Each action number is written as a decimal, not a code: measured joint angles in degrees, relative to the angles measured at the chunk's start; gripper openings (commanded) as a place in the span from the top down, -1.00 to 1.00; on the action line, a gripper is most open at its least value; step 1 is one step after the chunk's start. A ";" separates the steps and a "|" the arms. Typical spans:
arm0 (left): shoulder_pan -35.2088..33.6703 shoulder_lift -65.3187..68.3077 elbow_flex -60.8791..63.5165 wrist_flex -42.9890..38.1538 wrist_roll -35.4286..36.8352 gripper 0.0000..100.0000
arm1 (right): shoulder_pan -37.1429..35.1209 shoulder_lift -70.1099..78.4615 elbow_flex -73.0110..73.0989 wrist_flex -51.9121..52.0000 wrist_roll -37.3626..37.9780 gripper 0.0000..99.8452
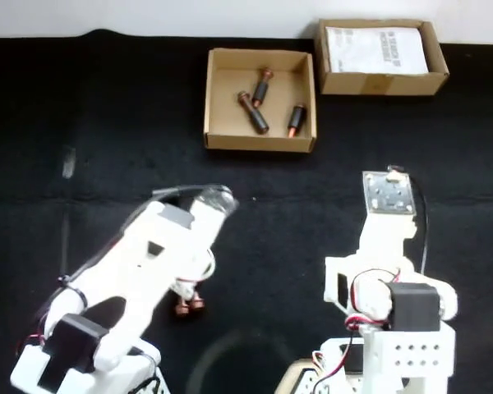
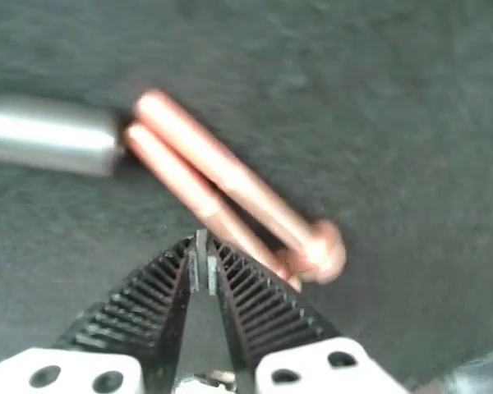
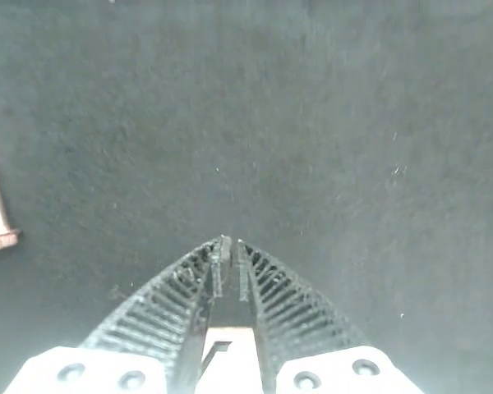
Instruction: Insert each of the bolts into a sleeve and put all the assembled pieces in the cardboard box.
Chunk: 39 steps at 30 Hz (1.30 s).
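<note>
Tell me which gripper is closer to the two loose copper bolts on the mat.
Left. The left gripper sits right at the bolts, near their heads. The right gripper is over bare mat, well apart from them.

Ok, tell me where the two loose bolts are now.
The two loose bolts lie side by side on the black mat just ahead of the left gripper, headless ends beside a silver sleeve, well short of the cardboard box.

Your left arm (image 1: 140, 275) and right arm (image 1: 384, 246) are white plastic, with black motor blocks (image 1: 414, 306), thin red and black wires (image 1: 363, 289), and black ribbed fingers (image 3: 273, 283) on screw-holed white mounts (image 3: 329, 373).
</note>
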State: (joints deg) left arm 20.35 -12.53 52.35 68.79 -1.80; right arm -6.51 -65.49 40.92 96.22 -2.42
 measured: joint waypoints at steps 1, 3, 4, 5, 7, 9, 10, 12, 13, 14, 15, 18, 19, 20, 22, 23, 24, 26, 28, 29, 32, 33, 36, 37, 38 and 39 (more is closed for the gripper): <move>1.85 0.00 1.14 -0.18 0.00 0.98 | 0.35 0.00 -0.97 0.26 0.35 0.99; 5.54 0.00 3.87 -1.76 -0.09 0.98 | 1.23 0.00 -2.55 0.44 0.53 0.99; 6.68 -0.35 4.84 -2.55 0.00 0.98 | 1.41 0.00 -3.08 0.44 0.97 0.99; 7.47 -0.53 5.36 -3.52 0.00 0.98 | 1.76 0.00 -3.25 0.44 1.49 0.99; 8.62 -0.62 6.51 -4.84 0.62 0.98 | 2.64 0.00 -3.25 0.44 2.11 0.99; 8.88 -0.62 6.59 -5.27 1.93 0.98 | 3.43 0.00 -3.25 0.44 2.37 0.99; 9.05 -0.62 6.51 -5.27 2.64 0.98 | 3.69 0.00 -3.25 0.53 2.37 0.99; 9.14 -0.18 5.19 -5.27 3.87 0.98 | 3.96 0.00 -3.25 1.14 2.37 0.99; 9.14 -0.18 4.48 -5.27 4.48 0.98 | 3.96 0.00 -3.34 1.32 2.37 0.99; 9.14 0.00 3.60 -5.36 5.10 0.98 | 3.96 0.00 -3.43 1.32 2.37 0.99; 9.14 0.00 2.90 -5.80 5.71 0.98 | 3.96 0.00 -3.43 1.49 2.37 0.99; 9.58 0.00 1.32 -9.23 7.47 0.98 | 3.96 0.00 -3.43 2.55 2.37 0.99; 9.85 0.00 1.05 -10.81 8.00 0.98 | 3.96 0.00 -3.43 2.81 2.37 0.99; 9.85 0.00 1.05 -12.66 8.62 0.98 | 3.96 0.00 -3.43 3.08 2.37 0.99; 9.85 0.00 1.05 -16.26 10.81 0.98 | 3.96 0.00 -3.43 3.52 2.37 0.99; 9.85 0.00 0.97 -17.93 11.60 0.98 | 3.96 0.00 -3.43 3.52 2.37 0.99; 9.85 0.00 0.88 -19.52 12.75 0.98 | 3.96 0.00 -3.43 3.52 2.37 0.99; 9.85 0.00 0.88 -22.68 14.59 0.98 | 3.96 0.00 -3.43 3.52 2.37 0.99; 9.85 0.09 0.88 -26.29 16.97 0.98 | 3.96 0.00 -3.43 3.52 2.37 0.99; 9.85 0.09 0.88 -27.78 17.93 0.98 | 3.96 0.00 -3.43 3.52 2.37 0.99; 9.49 0.09 0.88 -32.18 21.10 0.98 | 3.96 0.00 -3.43 3.52 2.37 0.99; 8.97 0.09 0.88 -33.14 21.71 0.98 | 3.96 0.00 -3.43 3.52 2.37 0.99; 7.12 0.09 0.88 -34.37 22.59 0.98 | 3.96 0.00 -3.43 3.52 2.37 0.99; 6.42 0.09 0.88 -34.55 22.59 0.98 | 3.96 0.00 -3.43 3.52 2.37 0.99; 5.45 0.09 0.88 -34.73 22.59 0.98 | 3.96 0.00 -3.43 3.52 2.37 0.99; 4.40 0.09 0.88 -34.99 22.68 0.98 | 3.96 0.00 -3.43 3.52 2.37 0.99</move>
State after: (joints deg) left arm 24.75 -12.44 53.23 33.80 20.88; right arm -2.55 -65.49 37.49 99.74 -0.04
